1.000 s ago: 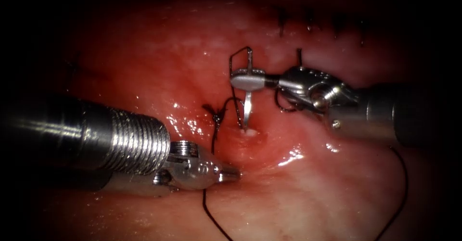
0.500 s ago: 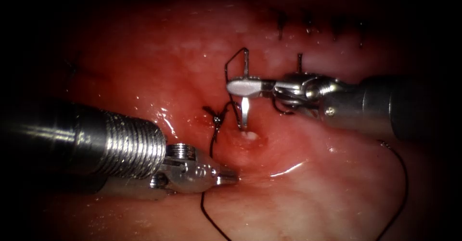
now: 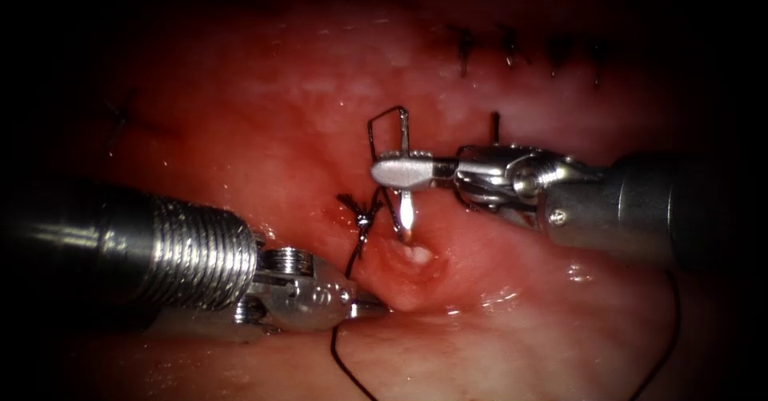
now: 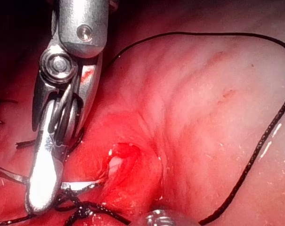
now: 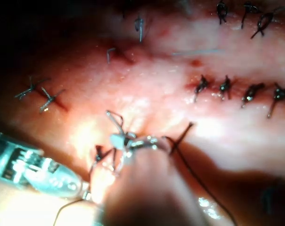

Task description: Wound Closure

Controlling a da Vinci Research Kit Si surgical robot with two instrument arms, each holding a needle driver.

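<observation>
Progress, judged from how things lay: the closure looked well advanced but not finished. A row of tied stitches (image 3: 508,45) sat far behind the R tool's jaws, with one more stitch (image 3: 494,125) just behind its wrist. A fresh knot (image 3: 364,218) with short dark ends lay just beside the R jaws, on the left side of the cut. Under the R jaws, the open part of the cut (image 3: 416,253) gaped as a small raised pocket with a pale spot inside, so at least this place remained to close.

The right tool (image 3: 404,173) had its jaws closed on the needle (image 3: 407,209), approx. at mid-curve. One part of the needle stood above the jaws and the other hung below them, its end very near the pocket's upper lip. Whether it had entered the tissue (image 3: 264,113) could not be told; it seemed to be outside.

The left tool (image 3: 364,306) lay in front of the pocket with jaws closed and the tip against the tissue. It appeared to hold nothing, though that was not sure. The thread (image 3: 346,265) ran from the knot down past the L jaws, close beside them, then away in a long slack loop on the tissue.
</observation>
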